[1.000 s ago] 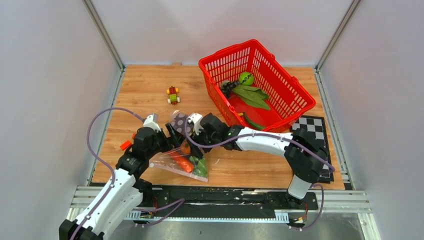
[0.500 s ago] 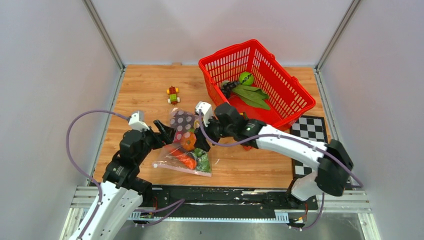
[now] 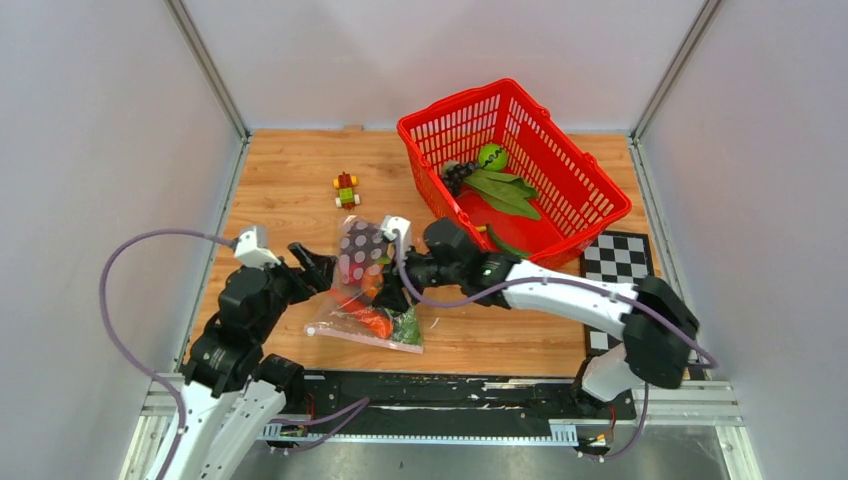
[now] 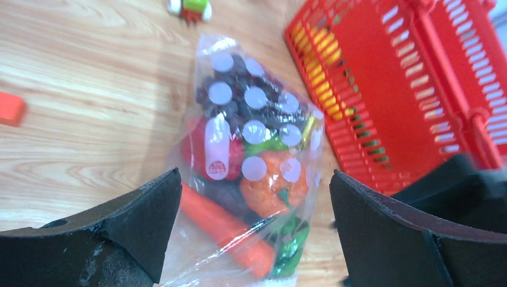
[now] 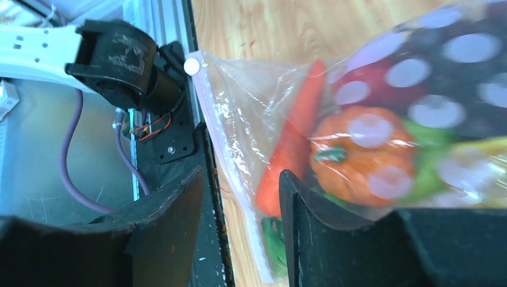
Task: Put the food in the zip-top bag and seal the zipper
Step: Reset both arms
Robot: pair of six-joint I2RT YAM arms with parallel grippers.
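Observation:
The clear zip-top bag (image 3: 362, 300) lies on the wooden table, filled with food: an orange carrot (image 4: 221, 227), an orange tomato-like piece (image 4: 269, 182), a red piece, dark grapes and green bits. Its pinkish zipper strip (image 5: 230, 161) runs along the near edge. My left gripper (image 3: 318, 268) is open and empty, just left of the bag, with the bag showing between its jaws (image 4: 256, 176). My right gripper (image 3: 388, 295) is open at the bag's right side, and the zipper edge runs past the gap between its fingers (image 5: 242, 173). More food stays in the basket: a lime (image 3: 491, 156) and green leaves (image 3: 505, 190).
The red mesh basket (image 3: 455, 103) stands at the back right, close behind the right arm. A toy block figure (image 3: 346, 188) sits behind the bag. A small orange block (image 4: 9, 109) lies left of the bag. A checkerboard card (image 3: 625, 265) lies at the right edge.
My left gripper rose from the bag's top and drew back to the left. My right gripper also came off the top and now sits higher at the bag's right side. The bag settled flatter.

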